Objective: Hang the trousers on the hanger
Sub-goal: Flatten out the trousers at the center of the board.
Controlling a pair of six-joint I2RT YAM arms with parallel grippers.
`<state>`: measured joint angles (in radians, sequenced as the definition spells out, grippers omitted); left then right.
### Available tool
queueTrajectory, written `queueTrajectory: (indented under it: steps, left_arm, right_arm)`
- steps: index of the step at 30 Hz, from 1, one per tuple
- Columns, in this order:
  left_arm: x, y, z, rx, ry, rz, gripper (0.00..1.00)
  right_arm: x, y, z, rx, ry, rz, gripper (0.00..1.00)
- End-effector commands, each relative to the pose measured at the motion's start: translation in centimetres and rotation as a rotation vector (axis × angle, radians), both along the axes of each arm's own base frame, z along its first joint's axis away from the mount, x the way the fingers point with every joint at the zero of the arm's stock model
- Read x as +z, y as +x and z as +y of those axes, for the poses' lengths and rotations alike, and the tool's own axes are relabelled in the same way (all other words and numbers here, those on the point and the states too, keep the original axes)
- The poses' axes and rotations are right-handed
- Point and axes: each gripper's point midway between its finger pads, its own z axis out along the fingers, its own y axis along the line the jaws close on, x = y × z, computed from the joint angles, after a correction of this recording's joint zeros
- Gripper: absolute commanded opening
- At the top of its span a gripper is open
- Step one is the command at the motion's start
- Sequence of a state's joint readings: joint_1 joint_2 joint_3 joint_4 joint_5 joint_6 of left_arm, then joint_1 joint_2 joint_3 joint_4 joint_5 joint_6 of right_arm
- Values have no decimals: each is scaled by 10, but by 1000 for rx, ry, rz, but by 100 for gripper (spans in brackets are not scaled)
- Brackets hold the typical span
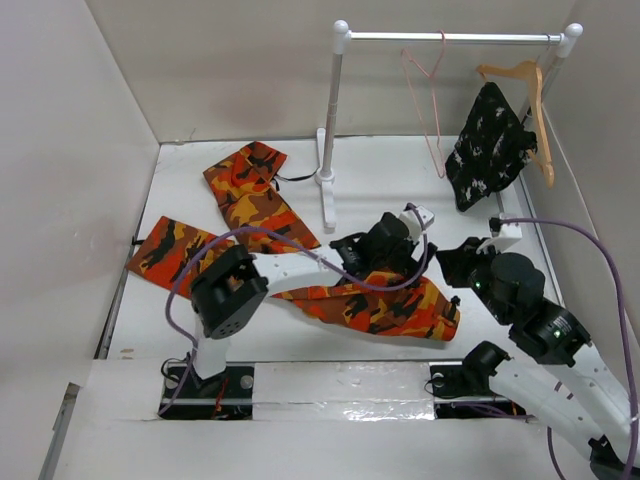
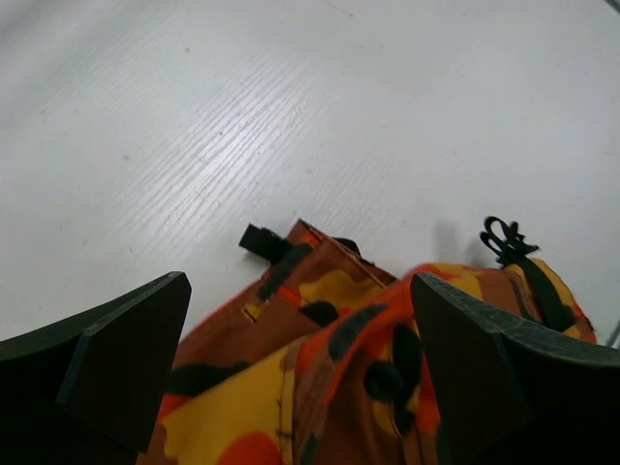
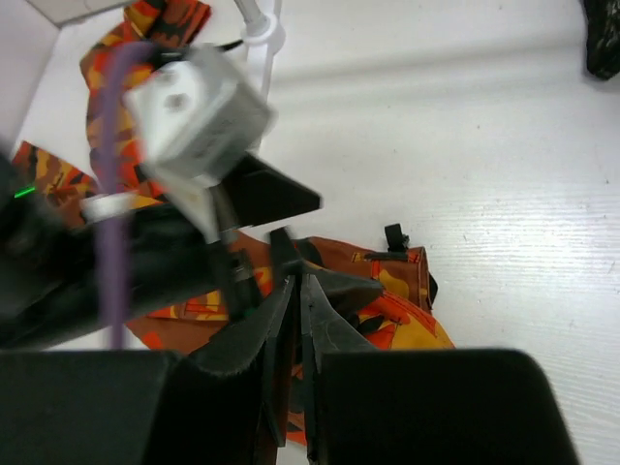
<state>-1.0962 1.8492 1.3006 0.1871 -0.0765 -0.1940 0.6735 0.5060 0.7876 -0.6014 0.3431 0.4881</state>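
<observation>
The camouflage trousers lie flat on the table, legs running to the far left and the waist near the middle. My left gripper hovers open just over the waist. In the left wrist view its fingers straddle the cloth, and the left gripper holds nothing. My right gripper is well above the table. The right wrist view shows the right gripper shut to a thin slit over the trousers; I cannot tell whether cloth is pinched. The pink wire hanger hangs on the rail.
A wooden hanger carrying a black speckled garment hangs at the rail's right end. The white rack post stands just behind the trousers. Walls close in the table left, back and right. The left wrist's camera block sits close to my right fingers.
</observation>
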Motion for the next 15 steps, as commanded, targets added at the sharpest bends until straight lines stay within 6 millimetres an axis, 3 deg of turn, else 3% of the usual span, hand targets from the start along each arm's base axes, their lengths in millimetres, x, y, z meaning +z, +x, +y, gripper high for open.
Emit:
queueTrajectory:
  steps: [1, 2, 5, 7, 11, 13, 14, 15]
  left_arm:
    - [-2, 12, -18, -130, -1, 18, 99]
    - [0, 8, -26, -168, -13, 31, 99]
    - [-16, -4, -34, -249, -2, 79, 98]
    - [-22, -6, -35, -258, 2, 96, 90]
    - [-28, -22, -29, -298, -14, 138, 65]
    - [-12, -27, -25, -305, -49, 127, 55]
    - [-19, -33, -17, -301, -44, 151, 46]
    - [-13, -36, -15, -305, -66, 146, 29]
  right_arm:
    - [14, 1, -5, -28, 44, -54, 13]
    - [13, 0, -7, -30, 39, -46, 14]
    - [11, -1, -8, -31, 35, -49, 16]
    - [10, 0, -7, -32, 37, -49, 17]
    - [4, 4, -2, -26, 35, -37, 19]
    - [1, 6, -4, -40, 24, -30, 20]
    - [1, 8, -5, -54, 23, -32, 21]
    - [0, 9, -5, -57, 25, -30, 21]
